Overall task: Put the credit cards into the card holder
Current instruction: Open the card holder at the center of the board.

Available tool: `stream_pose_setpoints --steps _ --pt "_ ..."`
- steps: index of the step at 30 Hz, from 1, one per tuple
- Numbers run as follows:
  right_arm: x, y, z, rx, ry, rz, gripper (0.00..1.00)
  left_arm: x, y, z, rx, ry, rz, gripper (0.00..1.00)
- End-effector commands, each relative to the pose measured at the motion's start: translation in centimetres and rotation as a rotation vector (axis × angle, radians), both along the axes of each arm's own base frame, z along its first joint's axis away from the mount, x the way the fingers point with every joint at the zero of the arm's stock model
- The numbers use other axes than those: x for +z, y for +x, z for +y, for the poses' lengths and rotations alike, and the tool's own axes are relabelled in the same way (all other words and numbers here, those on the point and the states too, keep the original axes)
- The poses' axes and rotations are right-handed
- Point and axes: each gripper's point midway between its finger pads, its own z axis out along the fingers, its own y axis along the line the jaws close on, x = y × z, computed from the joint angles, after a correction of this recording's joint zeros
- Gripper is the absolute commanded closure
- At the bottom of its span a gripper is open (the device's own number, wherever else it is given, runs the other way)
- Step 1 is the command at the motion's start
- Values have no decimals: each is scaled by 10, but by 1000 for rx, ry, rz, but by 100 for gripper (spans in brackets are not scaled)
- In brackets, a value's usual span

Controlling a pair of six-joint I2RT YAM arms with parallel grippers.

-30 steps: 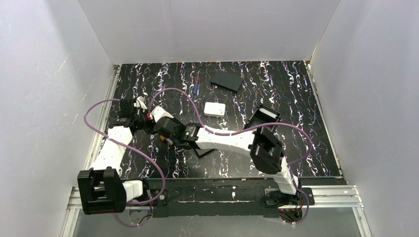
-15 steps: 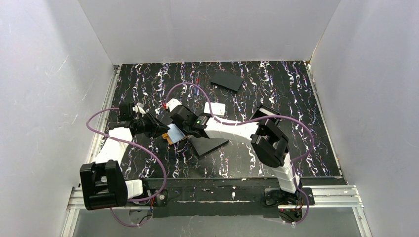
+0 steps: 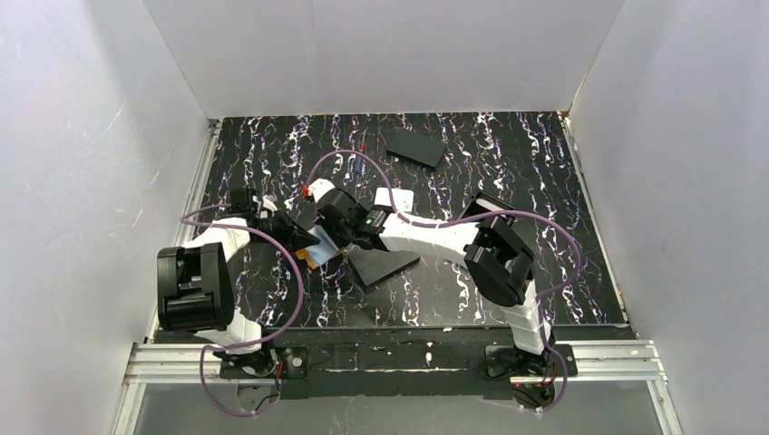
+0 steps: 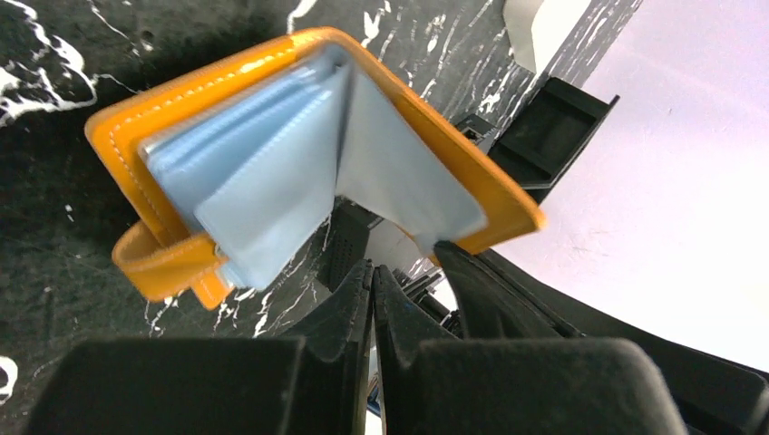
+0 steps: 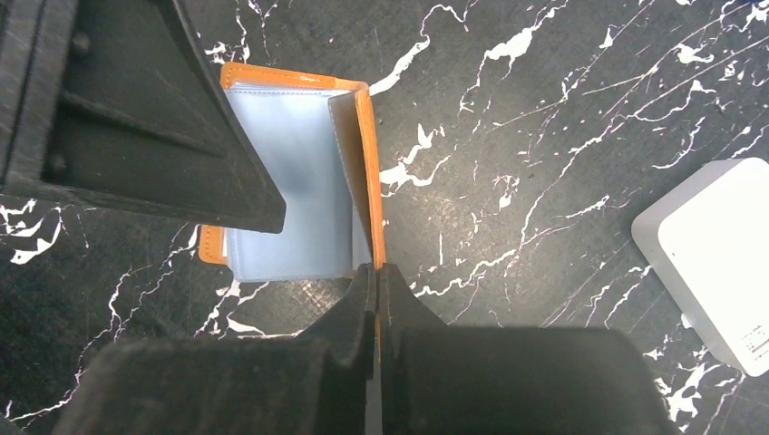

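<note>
Card holder [image 5: 295,190] open, pinched in right tool [image 5: 374,272]

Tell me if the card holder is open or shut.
Open. The card holder has its orange covers spread in a V, pale blue sleeves showing.

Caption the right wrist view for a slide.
Right gripper shut on a cover edge of the open orange, blue-lined card holder; white box at right on black marbled table.
</note>
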Motion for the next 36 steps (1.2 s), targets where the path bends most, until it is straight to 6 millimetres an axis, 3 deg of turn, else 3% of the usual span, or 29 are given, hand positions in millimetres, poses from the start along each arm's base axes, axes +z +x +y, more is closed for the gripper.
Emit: stream_pose_setpoints --steps 1,11,18,21,24,30,36 --pt "26 3 4 2 118 32 99 4 10 -3 -20 -29 -27 98" --pt "10 13 1 5 175 134 99 -19 23 -16 -65 -78 57 100" --pt "-6 24 -11 -3 222 242 99 -49 17 -5 -55 10 167 100" --pt "-15 36 -26 -39 200 267 78 -61 8 1 -61 64 223 100" --pt "-18 40 -35 -41 151 269 73 -68 3 2 -67 74 259 100" --pt "8 36 -35 -25 114 241 62 -72 3 1 -73 61 280 100" --pt "54 -7 -9 86 213 246 59 -71 4 0 -74 46 275 100"
